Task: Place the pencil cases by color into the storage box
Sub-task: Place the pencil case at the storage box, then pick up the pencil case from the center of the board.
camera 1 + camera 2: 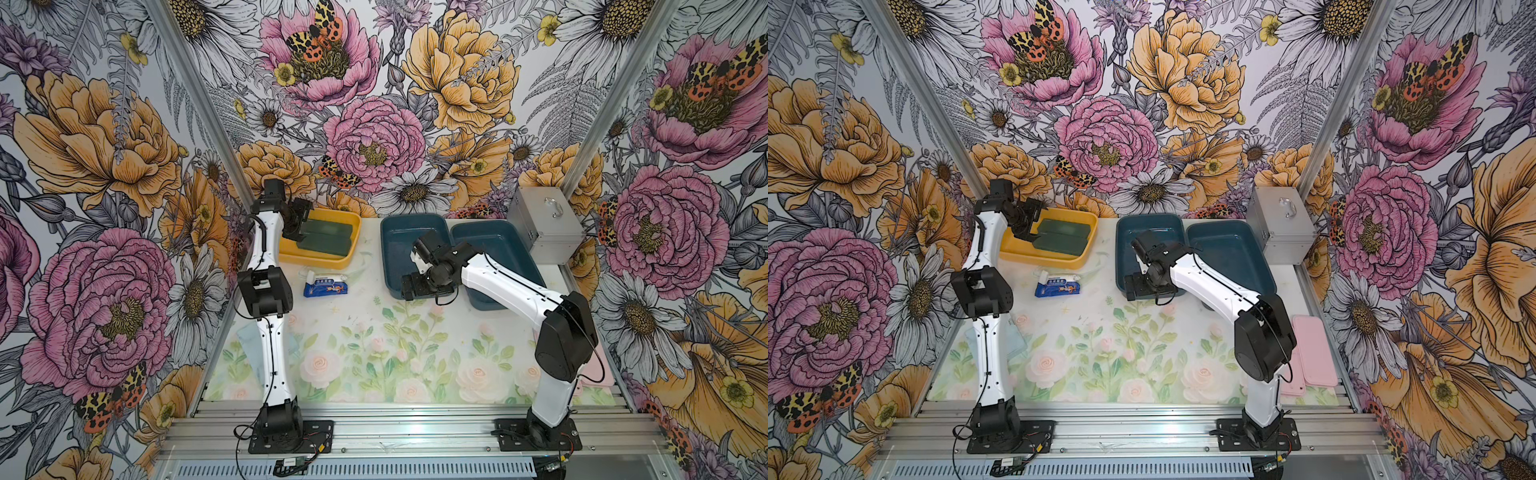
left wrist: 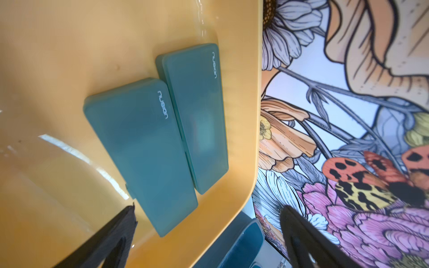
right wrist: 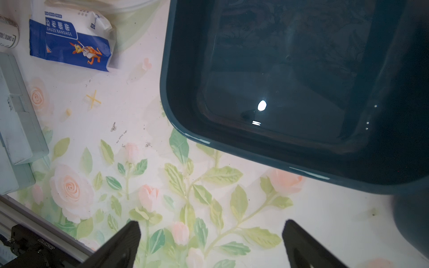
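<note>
Seen from above, a floral table between two robot arms. At the left front, pale blue cases (image 3: 16,130) lie flat on the table, partly hidden by the left arm in both top views. At the left rear, the left gripper (image 1: 297,226) hangs over a yellow tray (image 1: 316,262), jaws wide apart and holding nothing. Two dark green cases (image 1: 328,241) lie flat inside that tray, side by side with long edges touching. Just in front of the tray lies a blue packet (image 1: 324,286). Right of centre, two dark blue trays (image 1: 397,232) stand side by side. The right gripper (image 3: 212,224) hovers above the near corner of the left one, jaws wide apart, empty. A metal box (image 1: 544,224) stands at the right rear. Two pink cases (image 1: 1314,353) lie overlapping at the right front edge.
</note>
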Available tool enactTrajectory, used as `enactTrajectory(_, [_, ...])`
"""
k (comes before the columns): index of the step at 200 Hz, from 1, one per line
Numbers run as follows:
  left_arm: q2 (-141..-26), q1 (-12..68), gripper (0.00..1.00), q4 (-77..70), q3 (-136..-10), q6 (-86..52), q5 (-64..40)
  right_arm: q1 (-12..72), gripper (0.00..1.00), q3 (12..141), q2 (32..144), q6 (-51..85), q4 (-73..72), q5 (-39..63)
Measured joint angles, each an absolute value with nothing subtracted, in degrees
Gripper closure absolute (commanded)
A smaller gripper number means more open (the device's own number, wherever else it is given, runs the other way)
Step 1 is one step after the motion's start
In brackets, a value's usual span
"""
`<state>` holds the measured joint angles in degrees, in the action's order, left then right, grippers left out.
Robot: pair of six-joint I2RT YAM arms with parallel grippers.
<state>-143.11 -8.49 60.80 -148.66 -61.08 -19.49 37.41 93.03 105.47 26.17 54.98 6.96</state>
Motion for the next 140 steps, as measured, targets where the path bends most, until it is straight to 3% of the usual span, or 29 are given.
enactTrajectory(62, [-107.4, -7.4, 0.01, 59.0, -117.8, -50.1, -16.2, 37.4, 0.01, 90.4, 103.4, 23.0, 55.0, 8.7])
enactTrajectory(95, [-87.9, -11.7, 0.01, 59.1, -96.4, -44.4, -14.5, 37.6, 0.01, 87.3, 99.6, 21.5, 55.0, 8.9])
enactTrajectory(140, [-71.8, -14.6, 0.01, 63.1, -73.5, -40.4, -9.3, 39.5, 0.01, 84.7, 94.3, 20.9, 55.0, 8.7])
